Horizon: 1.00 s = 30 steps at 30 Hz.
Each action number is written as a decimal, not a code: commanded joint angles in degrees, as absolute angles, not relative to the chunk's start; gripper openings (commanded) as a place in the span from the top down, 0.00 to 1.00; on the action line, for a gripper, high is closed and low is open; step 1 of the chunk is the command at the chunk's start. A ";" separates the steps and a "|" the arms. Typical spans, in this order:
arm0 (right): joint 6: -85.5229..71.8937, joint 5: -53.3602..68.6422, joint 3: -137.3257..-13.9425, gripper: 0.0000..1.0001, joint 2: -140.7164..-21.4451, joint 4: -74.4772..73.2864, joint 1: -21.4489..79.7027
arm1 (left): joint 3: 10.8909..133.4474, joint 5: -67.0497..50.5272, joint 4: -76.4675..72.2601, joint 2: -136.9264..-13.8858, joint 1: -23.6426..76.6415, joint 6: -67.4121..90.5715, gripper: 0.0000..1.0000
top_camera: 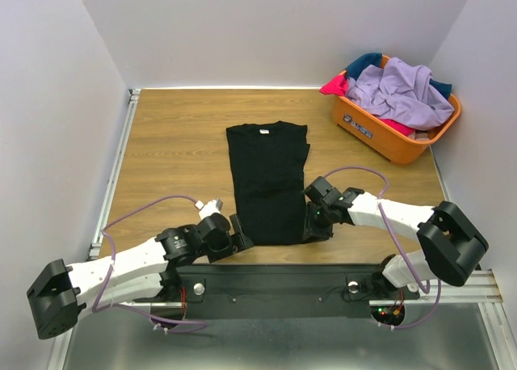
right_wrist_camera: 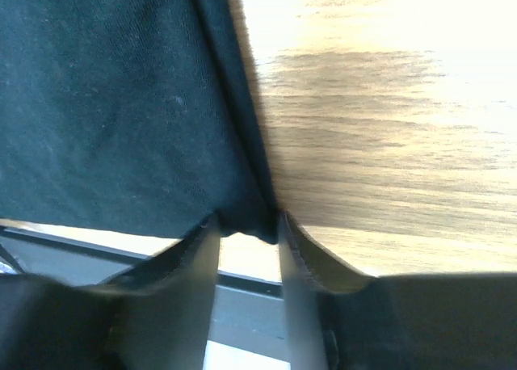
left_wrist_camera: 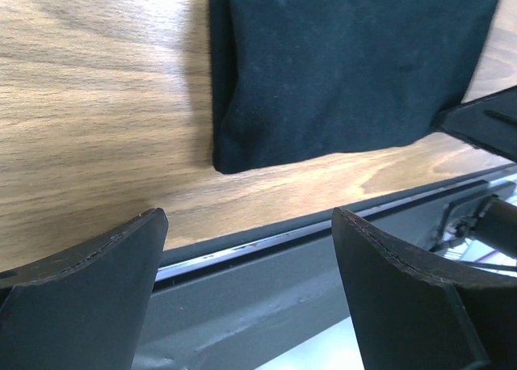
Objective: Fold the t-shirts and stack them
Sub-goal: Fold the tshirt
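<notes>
Right pincer [right_wrist_camera: 247,220]: jaws narrow, set on either side of the near right corner of the black t-shirt [top_camera: 266,180]. The cloth corner is seen between the fingertips [right_wrist_camera: 212,224] and appears to touch both. How firm the hold is cannot be told.

Left pincer [left_wrist_camera: 250,285]: jaws wide, nothing held. It is placed low over the near edge of the desk [top_camera: 170,144], just beside the near left corner of the same shirt and apart from it.

Black t-shirt: laid flat at the middle of the desk as a long narrow rectangle, with the collar and white label [top_camera: 262,131] at the far end and the hem at the near end. No sleeves are seen sticking out. A doubled edge is seen along the right side, so the lengthwise folds are judged done. The crosswise fold, hem toward collar, is judged not yet made. Both pincers are stationed at the hem corners for it.

Orange basket [top_camera: 380,136], far right: a lavender t-shirt [top_camera: 400,91], a pink-red t-shirt [top_camera: 333,85] and a teal t-shirt [top_camera: 363,61] are heaped in it, unfolded.

Progress: first shirt partly folded, no stack begun on the desk. At least three shirts are left to be taken out, folded and stacked. Early stage.
</notes>
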State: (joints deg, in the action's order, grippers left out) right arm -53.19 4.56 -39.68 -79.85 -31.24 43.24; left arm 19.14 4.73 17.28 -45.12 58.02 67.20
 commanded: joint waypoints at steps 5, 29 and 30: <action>-52.56 2.55 -38.50 0.76 -81.03 -31.38 44.03 | 21.09 7.47 18.63 -48.08 58.01 68.46 0.06; -49.75 3.34 -41.40 0.78 -82.79 -31.46 44.12 | 25.14 9.76 14.50 -62.93 57.74 63.98 0.46; -49.75 3.34 -41.48 0.78 -82.71 -31.46 44.03 | 25.14 9.67 14.76 -62.93 57.83 64.07 0.48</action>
State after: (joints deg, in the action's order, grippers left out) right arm -50.89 5.06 -40.58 -81.60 -31.33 43.27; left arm 24.60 8.58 12.64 -61.87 58.00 65.52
